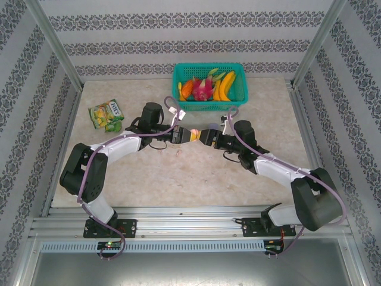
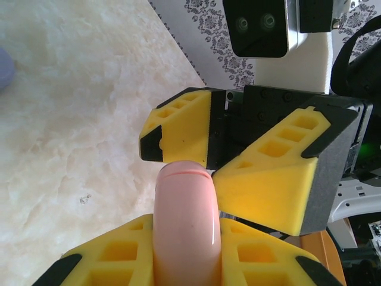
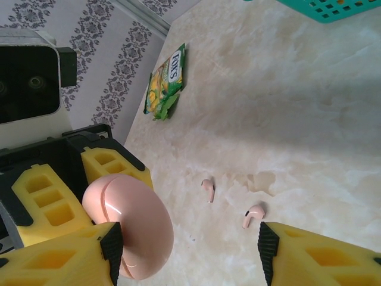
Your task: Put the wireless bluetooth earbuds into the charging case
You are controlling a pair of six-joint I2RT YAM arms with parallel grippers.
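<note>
The two pink earbuds (image 3: 208,189) look light, hard and slippery, probably best pinched across the stem. They lie loose on the table (image 3: 309,107), clear of all fingers, at about 3 o'clock from the pink case (image 3: 128,229) in the right wrist view. The left fingers (image 1: 186,136) clamp that case, and the right fingers (image 1: 206,136) stand open around its free edge.

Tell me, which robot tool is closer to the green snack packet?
Left. The left tool, holding the pink case, is right of the snack packet at mid-table. The right tool faces it from the far side, further from the packet.
</note>
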